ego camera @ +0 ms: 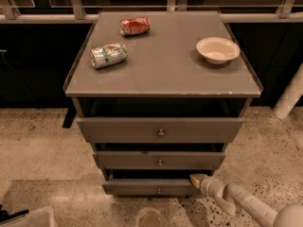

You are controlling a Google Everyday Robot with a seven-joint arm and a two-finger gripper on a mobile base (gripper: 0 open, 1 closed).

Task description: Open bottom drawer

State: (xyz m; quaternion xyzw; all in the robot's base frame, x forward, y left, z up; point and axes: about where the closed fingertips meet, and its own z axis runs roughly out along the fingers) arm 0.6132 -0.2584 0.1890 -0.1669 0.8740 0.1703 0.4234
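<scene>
A grey cabinet holds three drawers. The bottom drawer (150, 187) is the narrowest front, with a tiny round knob (159, 190) at its centre. It stands pulled out a little, with a dark gap above its front. My gripper (196, 178) comes in from the lower right on a white arm (246, 205). Its tip sits at the drawer's top right corner, touching or hooked on the front's edge.
The top drawer (160, 129) and middle drawer (159, 160) also stand slightly out. On the cabinet top (163, 70) lie a red can (135, 26), a green-white can (109, 55) and a white bowl (218, 49). A white bin corner (28, 219) is at bottom left. A white post (289, 97) stands at right.
</scene>
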